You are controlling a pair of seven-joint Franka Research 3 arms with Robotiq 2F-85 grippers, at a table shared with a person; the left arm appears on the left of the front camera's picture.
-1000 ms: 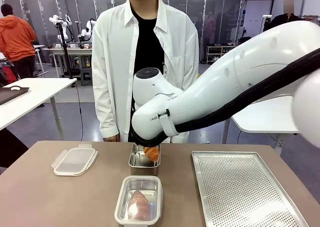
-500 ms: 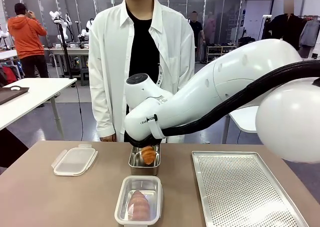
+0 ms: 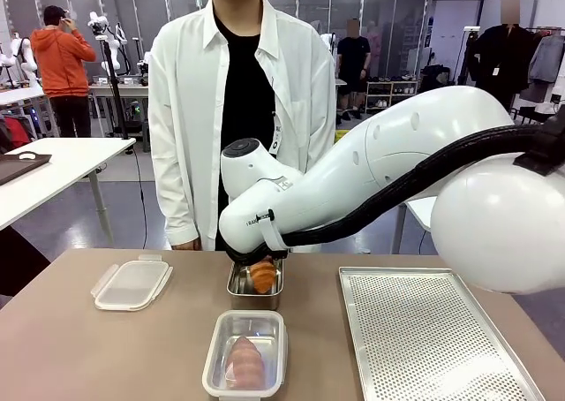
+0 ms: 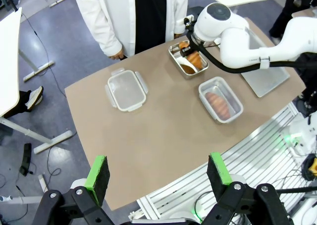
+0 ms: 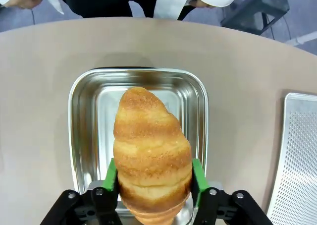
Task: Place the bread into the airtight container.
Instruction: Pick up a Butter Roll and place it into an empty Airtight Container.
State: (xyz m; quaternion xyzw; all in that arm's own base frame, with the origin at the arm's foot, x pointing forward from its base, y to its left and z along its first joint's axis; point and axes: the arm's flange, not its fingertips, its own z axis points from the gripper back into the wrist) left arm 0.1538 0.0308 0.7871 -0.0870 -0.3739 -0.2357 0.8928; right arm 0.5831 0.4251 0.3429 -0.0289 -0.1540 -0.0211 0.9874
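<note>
The right gripper pinches a croissant between its fingers, just above the steel tray. The set-down is underway; next comes letting it go in the steel tray. The left gripper hangs spread, high above the table.

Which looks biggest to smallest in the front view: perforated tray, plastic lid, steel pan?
1. Perforated tray, clearly largest.
2. Plastic lid.
3. Steel pan, partly hidden by the arm, so its rank below the lid is uncertain.

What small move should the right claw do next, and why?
Probably open the right claw and let go: its green pads flank the golden ridged bread roll, which hangs low over the bare floor of the shiny rectangular steel pan.
</note>
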